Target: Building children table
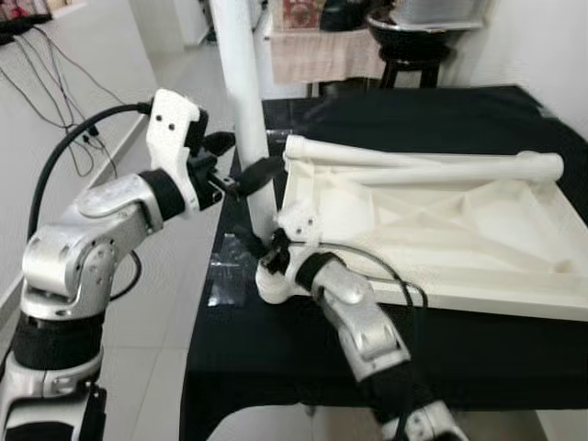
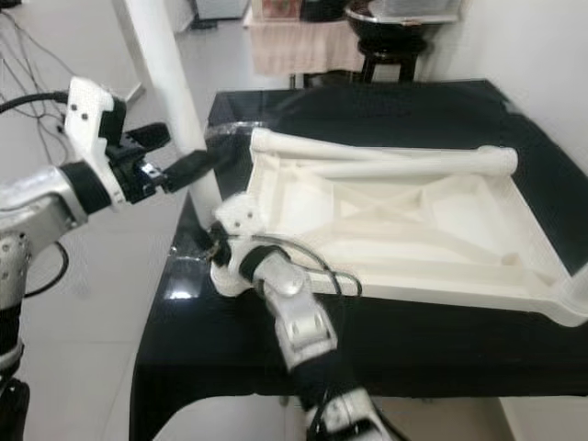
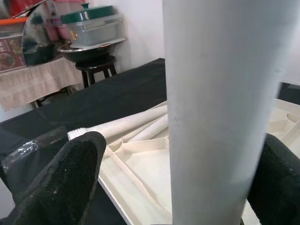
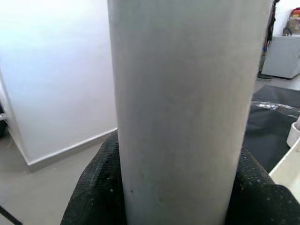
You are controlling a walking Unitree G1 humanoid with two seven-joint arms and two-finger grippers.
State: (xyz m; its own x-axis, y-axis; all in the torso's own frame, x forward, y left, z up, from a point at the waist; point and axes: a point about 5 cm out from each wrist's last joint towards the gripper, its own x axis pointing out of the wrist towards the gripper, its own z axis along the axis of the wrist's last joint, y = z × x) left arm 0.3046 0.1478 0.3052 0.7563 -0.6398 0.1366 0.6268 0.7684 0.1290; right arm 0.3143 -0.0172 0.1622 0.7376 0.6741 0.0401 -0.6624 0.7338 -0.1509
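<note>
Nearest, the right gripper (image 1: pixel 266 250) clamped 1 upright white leg (image 1: pixel 246 110) low at the upside-down tabletop's (image 1: pixel 441 234) corner, the left gripper (image 1: pixel 241 162) spread around it higher, 2 loose legs (image 1: pixel 413 165) behind, on a black-clothed table (image 1: pixel 276 358) in a white-walled room.

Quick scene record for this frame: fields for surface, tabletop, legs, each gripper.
surface: black-covered table
tabletop: white plastic tabletop lying underside up on the black cover
upright leg: white leg standing vertical at the tabletop's near-left corner socket
loose legs: two more legs lying along the tabletop's far edge
left gripper: left gripper at mid-height of the upright leg, fingers on either side of it
right gripper: right gripper shut on the upright leg near its base
background: black stool with a bowl on it
</note>
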